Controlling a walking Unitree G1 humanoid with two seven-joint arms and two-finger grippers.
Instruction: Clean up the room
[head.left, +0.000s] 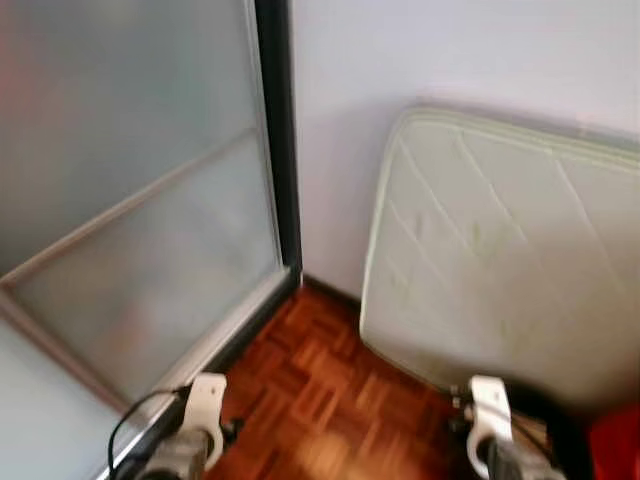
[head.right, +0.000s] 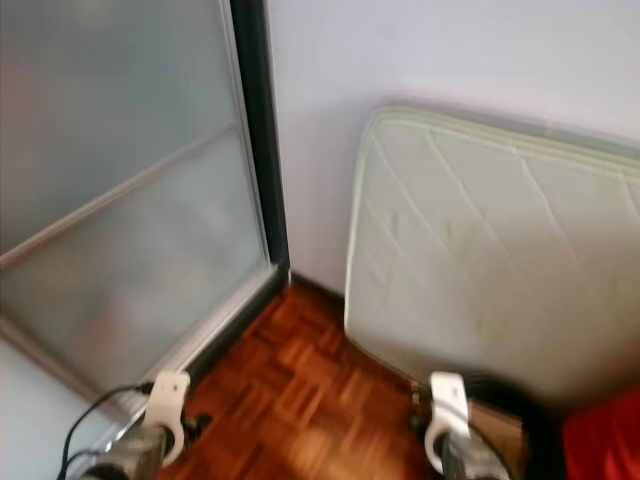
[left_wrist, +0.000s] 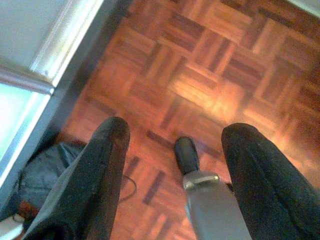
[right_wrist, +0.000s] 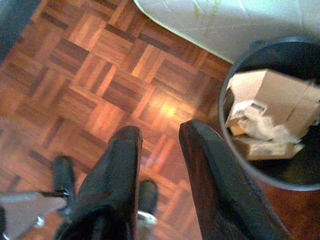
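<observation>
One bin (right_wrist: 280, 112) is the only cleanup thing visible: round, dark, on the parquet floor (head.left: 320, 400) by the robot's right side, just beside the lower edge of the mattress (head.left: 510, 260). Cardboard (right_wrist: 270, 95) and crumpled paper (right_wrist: 260, 127) already lie inside, so some trash looks binned. Bin seems roughly half full, depth unclear. Right gripper (right_wrist: 160, 165) hangs over bare floor just beside the bin, fingers slightly apart, holding nothing. Left gripper (left_wrist: 172, 165) also over bare floor, fingers wide apart, empty; a dark bag-like lump (left_wrist: 42, 167) sits by the door track below it, too unclear to name. Mattress leans upright against the white wall (head.left: 450, 50) in the corner; frosted sliding door (head.left: 130, 190) with dark frame on the left. No loose litter on the visible floor patch. Judgement: this corner looks done, both grippers free, remaining work probably lies elsewhere in the room; overall progress can't be fixed from here.
</observation>
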